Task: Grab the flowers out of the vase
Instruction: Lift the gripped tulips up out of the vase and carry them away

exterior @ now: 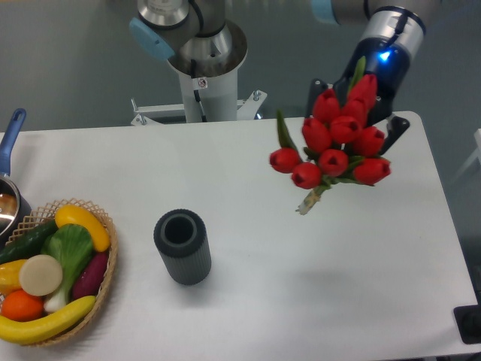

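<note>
Currently the white surface [301, 286] carries 1 dark grey ribbed vase [182, 247], upright at left of centre, its round mouth empty. Up at the far right, the arm's tool [367, 119] is clamped on the flowers [334, 147], largely hidden behind the buds. The bunch hangs clear above the surface, well apart from the vase, red buds spreading left and below the tool, stem ends [308, 203] pointing down-left. At the left edge sits 1 wicker basket [98, 289] of produce, with 1 blue-handled pot [9, 177] behind it.
</note>
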